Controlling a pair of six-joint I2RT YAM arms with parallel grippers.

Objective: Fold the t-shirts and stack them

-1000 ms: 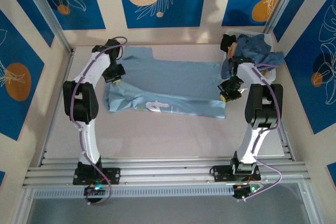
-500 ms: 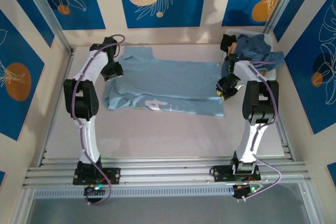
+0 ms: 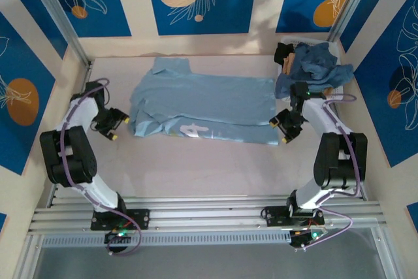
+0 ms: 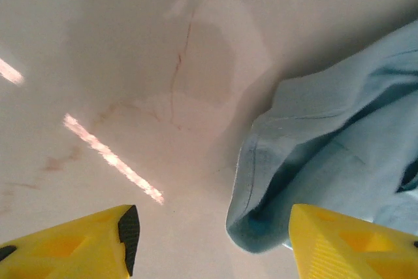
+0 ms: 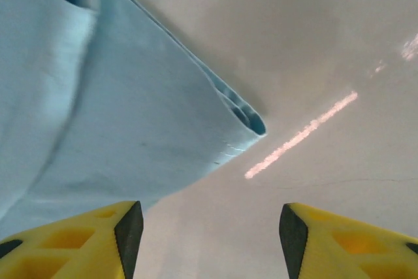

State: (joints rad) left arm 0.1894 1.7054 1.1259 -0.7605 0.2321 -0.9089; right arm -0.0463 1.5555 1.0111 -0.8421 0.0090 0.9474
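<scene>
**A:** What has changed since a moment ago?

**B:** The left arm has swung away from the far left corner of the pale blue t-shirt (image 3: pixel 209 99). Its left pincer (image 3: pixel 118 129) now sits just off the shirt's left edge, over bare worktop (image 3: pixel 196 168). The right pincer (image 3: pixel 281 130) is still beside the shirt's right edge, close to its near right corner. The shirt itself has barely moved.

**A:** Are the pincers holding anything?

**B:** No. Both are released, with their yellow fingers spread wide. In the left wrist view, the left pincer (image 4: pixel 209 233) faces a rumpled sleeve hem of the shirt (image 4: pixel 326 161). In the right wrist view, the right pincer (image 5: pixel 206 227) faces the shirt's layered corner (image 5: pixel 98 109) without touching it.

**A:** How does the shirt lie, and how much open room is there?

**B:** It is spread flat across the middle of the worktop, with its near strip folded over and white lettering (image 3: pixel 194 131) showing on that fold. There is a broad stretch of bare worktop on its near side, a narrower strip to its left, and only a thin band beyond its far edge.

**A:** Is there a container?

**B:** Yes, a white basket (image 3: pixel 332 46) just beyond the shirt's far right corner. A darker blue t-shirt (image 3: pixel 313 63) is heaped inside it and spills over the rim.
</scene>
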